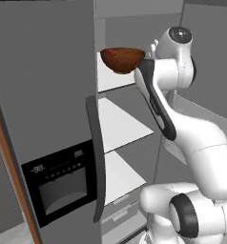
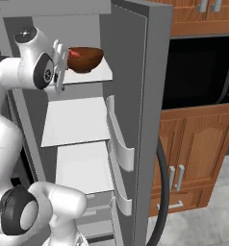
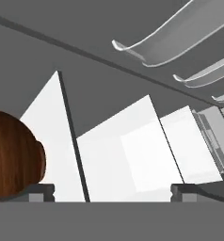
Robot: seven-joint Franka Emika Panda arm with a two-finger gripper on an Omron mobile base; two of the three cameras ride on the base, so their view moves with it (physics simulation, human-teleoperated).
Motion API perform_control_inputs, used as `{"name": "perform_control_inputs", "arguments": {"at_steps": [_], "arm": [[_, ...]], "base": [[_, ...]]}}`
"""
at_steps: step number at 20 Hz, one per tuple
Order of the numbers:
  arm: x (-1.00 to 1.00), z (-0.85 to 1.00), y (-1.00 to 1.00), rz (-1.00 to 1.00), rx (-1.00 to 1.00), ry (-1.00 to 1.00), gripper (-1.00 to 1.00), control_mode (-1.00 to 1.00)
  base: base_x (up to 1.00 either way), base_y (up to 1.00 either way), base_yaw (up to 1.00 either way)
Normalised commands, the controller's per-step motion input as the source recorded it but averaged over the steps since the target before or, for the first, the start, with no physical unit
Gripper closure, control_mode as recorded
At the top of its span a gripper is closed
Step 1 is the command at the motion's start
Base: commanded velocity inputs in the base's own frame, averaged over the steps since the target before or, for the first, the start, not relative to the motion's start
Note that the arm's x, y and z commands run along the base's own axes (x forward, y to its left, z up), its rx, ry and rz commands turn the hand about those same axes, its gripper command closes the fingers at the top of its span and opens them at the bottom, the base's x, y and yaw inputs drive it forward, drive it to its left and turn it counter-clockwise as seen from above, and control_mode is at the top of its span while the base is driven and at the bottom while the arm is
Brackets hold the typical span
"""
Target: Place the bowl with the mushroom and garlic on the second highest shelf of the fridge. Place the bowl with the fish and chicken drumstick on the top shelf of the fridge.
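While the arm reaches into the open fridge (image 1: 44, 95), the left base view has the dark brown bowl (image 1: 122, 59) with red food up at the top shelf (image 1: 110, 78), set back behind its front edge. The pincer (image 1: 146, 53) is right beside the bowl's rim, on the arm's side. Can't tell from here whether the bowl rests or hangs.

In the right base view the bowl (image 2: 85, 58) looks seated on the top shelf (image 2: 92, 74), with the pincer (image 2: 66, 55) at its near rim and the second shelf (image 2: 73, 120) below.

The hand view adds the finger state: the tips are wide apart, nothing between them but white shelves. The bowl (image 3: 10, 160) lies off by one tip, so a straight pull-back probably clears it.
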Motion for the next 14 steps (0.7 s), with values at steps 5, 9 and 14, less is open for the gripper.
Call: {"name": "perform_control_inputs", "arguments": {"at_steps": [5, 9, 14], "arm": [[-1.00, -0.64, 0.00, 0.00, -0.05, 0.00, -1.00, -1.00], [-1.00, -0.60, 0.05, 0.01, -0.01, 0.05, -1.00, -1.00], [-0.36, -0.34, 0.21, 0.07, -0.02, 0.00, -1.00, -1.00]], "base": [[0.00, 0.00, 0.00], [0.00, 0.00, 0.00], [0.00, 0.00, 0.00]]}}
